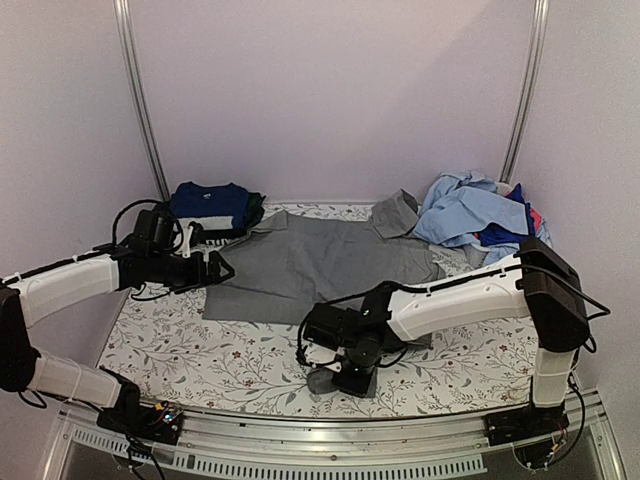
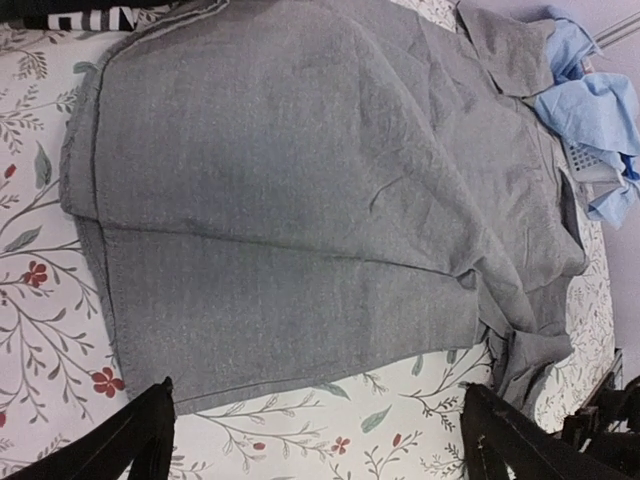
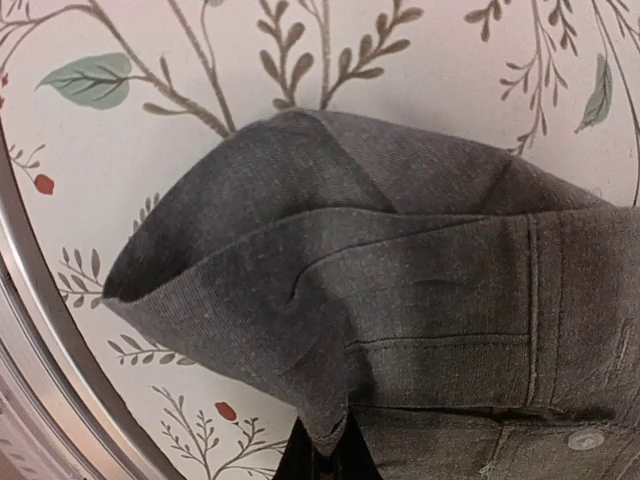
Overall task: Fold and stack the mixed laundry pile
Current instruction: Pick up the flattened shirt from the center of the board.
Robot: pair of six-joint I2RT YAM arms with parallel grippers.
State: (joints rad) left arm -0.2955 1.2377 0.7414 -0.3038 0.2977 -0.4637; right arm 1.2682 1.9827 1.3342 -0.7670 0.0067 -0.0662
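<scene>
A grey collared shirt (image 1: 310,260) lies spread across the middle of the floral sheet. My left gripper (image 1: 215,268) hovers at its left edge, open. In the left wrist view its two dark fingers (image 2: 150,425) stand wide apart over the shirt's hem (image 2: 300,380), with nothing between them. My right gripper (image 1: 340,375) is low near the front edge, shut on a corner of the grey shirt (image 3: 400,270), which is pinched at the fingertips (image 3: 325,450). The rest of the mixed laundry pile (image 1: 470,210), mostly light blue shirts (image 2: 590,100), is heaped at the back right.
A folded navy T-shirt stack (image 1: 210,205) sits at the back left corner, just behind my left arm. The white floral sheet (image 1: 200,350) covers the table. A metal rail (image 1: 330,430) runs along the near edge. Pale walls close in at the back and both sides.
</scene>
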